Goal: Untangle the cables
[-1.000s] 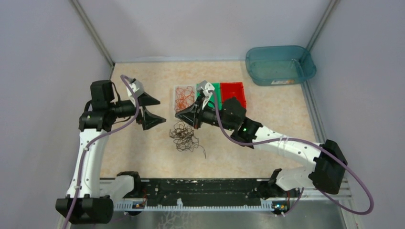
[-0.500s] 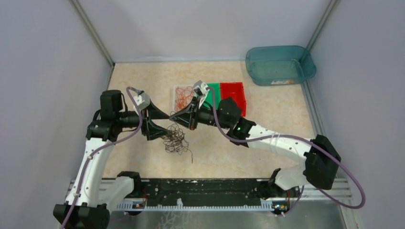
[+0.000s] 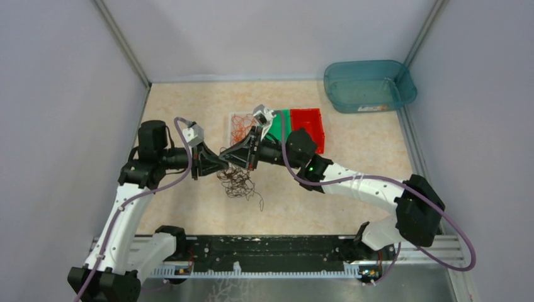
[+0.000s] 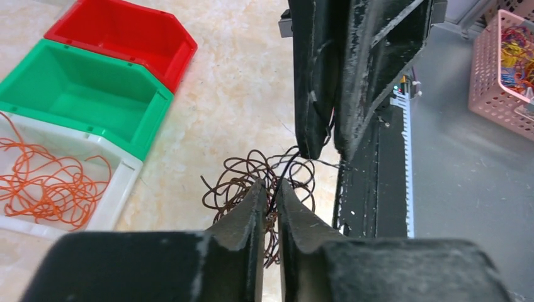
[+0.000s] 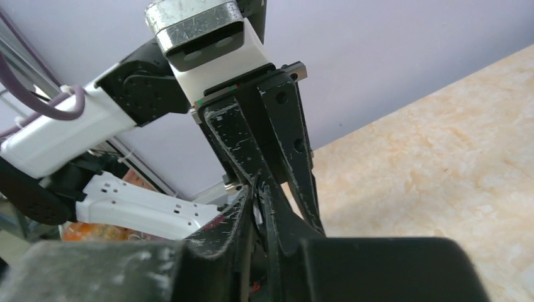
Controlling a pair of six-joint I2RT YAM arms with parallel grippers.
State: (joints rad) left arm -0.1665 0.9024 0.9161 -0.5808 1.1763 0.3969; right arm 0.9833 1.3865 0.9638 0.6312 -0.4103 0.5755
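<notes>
Judging progress at roughly part-way. Finding the orange cables (image 3: 240,129) apart from the rest, lying as loose loops in the white bin (image 4: 123,189): just above centre in the top view, lower left in the left wrist view. Finding the green bin (image 4: 75,88) and red bin (image 4: 119,31) next to it with nothing inside. Left to do, by estimate: drawing the dark cables (image 3: 238,181) out of their clump, strand by strand.

Locating the dark cables at centre of the top view, between the two arms, hanging from the tool tips down toward the surface (image 3: 352,163). Cannot tell whether touching it. Noting one loose tail trailing to the lower right of the clump. Reading them as hair-thin, dark brown to black, springy, wound into many overlapping curls. Cannot count the strands.

Noting left tool (image 4: 269,185) nearly pressed together, pinching a dark strand at the top of the clump, bottom centre of the left wrist view. Noting right tool (image 4: 323,148) directly opposite, just above and right of the left tips, drawn to a narrow slit and pinching a thin dark strand running up from the clump. Cannot confirm that grip from the right wrist view. Expecting the pull-apart to need slow, opposed motion, to avoid tightening knots.
</notes>
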